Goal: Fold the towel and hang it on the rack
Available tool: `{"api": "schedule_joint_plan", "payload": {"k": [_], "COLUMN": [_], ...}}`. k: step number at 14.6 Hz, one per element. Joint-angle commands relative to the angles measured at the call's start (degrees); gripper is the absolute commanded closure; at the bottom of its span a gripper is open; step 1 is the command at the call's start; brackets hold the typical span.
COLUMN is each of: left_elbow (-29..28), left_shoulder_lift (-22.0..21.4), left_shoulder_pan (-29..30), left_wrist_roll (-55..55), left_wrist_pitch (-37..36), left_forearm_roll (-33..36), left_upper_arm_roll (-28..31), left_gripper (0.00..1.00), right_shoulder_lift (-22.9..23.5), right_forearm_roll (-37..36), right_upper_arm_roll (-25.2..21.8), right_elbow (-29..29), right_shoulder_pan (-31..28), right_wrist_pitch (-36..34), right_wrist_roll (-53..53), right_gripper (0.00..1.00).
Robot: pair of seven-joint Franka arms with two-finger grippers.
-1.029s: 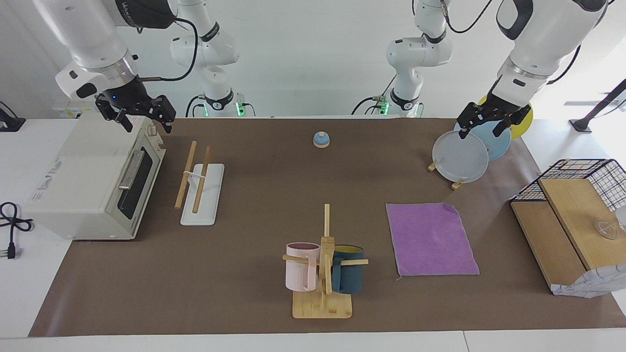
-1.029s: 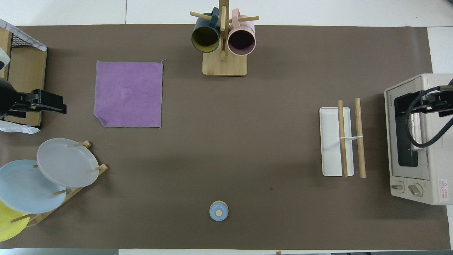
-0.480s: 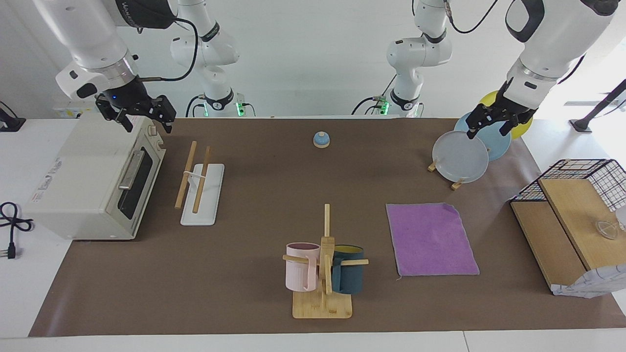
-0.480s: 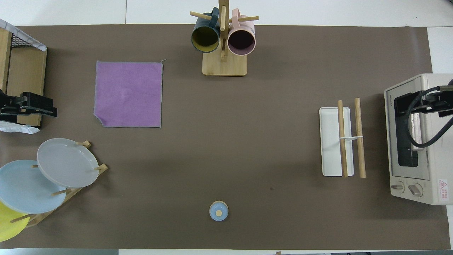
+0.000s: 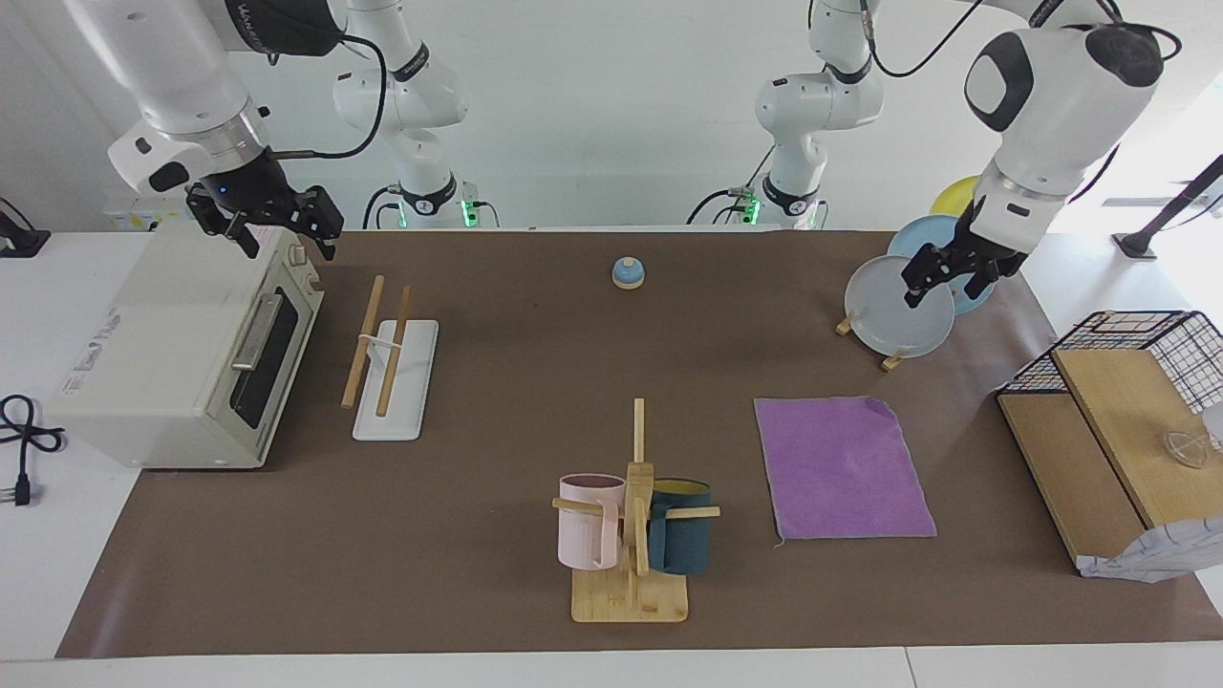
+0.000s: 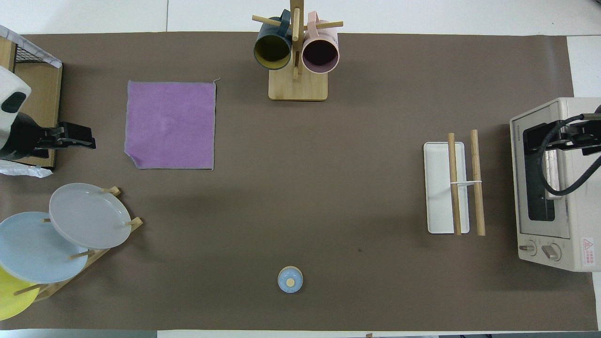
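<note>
Brown mat (image 5: 497,382) covered my table; the towel (image 5: 841,468) lay flat, purple side up. My left gripper (image 5: 946,275) hung open and empty near the plates (image 5: 898,306). My right gripper (image 5: 272,222) waited open over the toaster oven (image 5: 172,354), beside the rack (image 5: 392,358).

Both views are bright and evenly lit from above, with the brown tabletop (image 5: 497,497) matte and free of glare and everything on it in sharp focus. Shadows are soft and short: the mug tree (image 5: 632,535), the rack (image 6: 453,188) and the toaster oven (image 5: 182,344) each cast only a faint dark fringe on the tabletop beside them. In the facing view the white wall and the area past the left arm's end of the tabletop are washed out nearly to pure white, and the overhead view shows straight edges with no visible bending at the borders.
</note>
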Motion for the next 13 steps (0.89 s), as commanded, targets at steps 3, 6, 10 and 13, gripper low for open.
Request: {"api": "schedule_joint_plan", "payload": {"k": [3,6,10,13], "left_elbow": [-7.5,-9.9,-11.0,-12.3], "left_shoulder_lift": [10.2,12.2,13.9,13.8], "left_shoulder_pan": [1.9,2.8,2.1,1.9], "left_wrist_roll": [-4.6,-8.7,-18.7,-21.5], "left_wrist_pitch": [15.8,20.8,23.1,23.0], "left_forearm_roll": [0.2,0.2,0.1,0.1], "left_upper_arm_roll": [-0.2,-0.2,-0.3,-0.3], "left_gripper": [0.0,0.0,0.0,0.12], "right_shoulder_lift": [-1.0,-1.0,-0.9,-0.9], "right_forearm_roll": [0.5,0.5,0.8,0.9], "right_upper_arm_roll": [0.3,0.3,0.3,0.3], "right_elbow": [-0.8,-0.8,-0.6,-0.7], "right_shoulder_pan": [-0.4,-0.6,-0.5,-0.6], "right_wrist_pitch": [-0.7,-0.6,-0.5,-0.5], "right_wrist_roll": [-0.8,-0.8,-1.0,-1.0], "right_gripper": [0.0,0.0,0.0,0.0]}}
